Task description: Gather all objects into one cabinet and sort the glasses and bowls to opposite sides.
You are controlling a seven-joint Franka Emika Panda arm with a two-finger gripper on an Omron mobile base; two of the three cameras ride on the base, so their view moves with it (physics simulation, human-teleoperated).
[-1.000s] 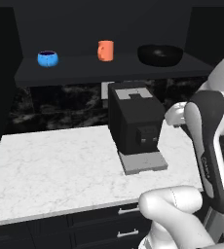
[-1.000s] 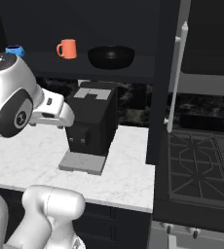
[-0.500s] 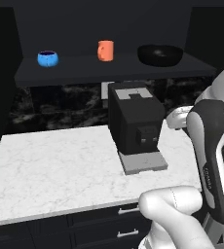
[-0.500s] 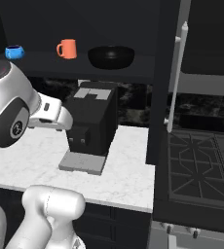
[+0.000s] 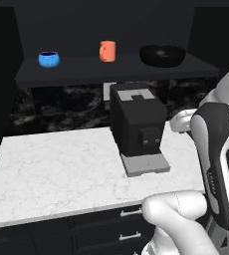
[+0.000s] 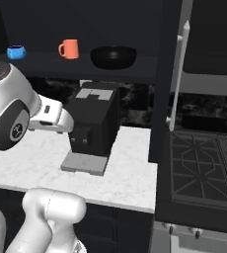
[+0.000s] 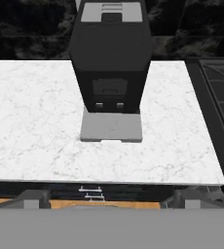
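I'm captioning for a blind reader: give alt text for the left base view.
An open black cabinet shelf holds a blue bowl, an orange mug and a black bowl, left to right. Below, a black coffee machine stands on a white marble counter.

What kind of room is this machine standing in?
It looks like a rendered kitchen. A black coffee machine stands on a white marble counter, a stove top lies beside it, and an orange mug and two bowls sit on a dark shelf above.
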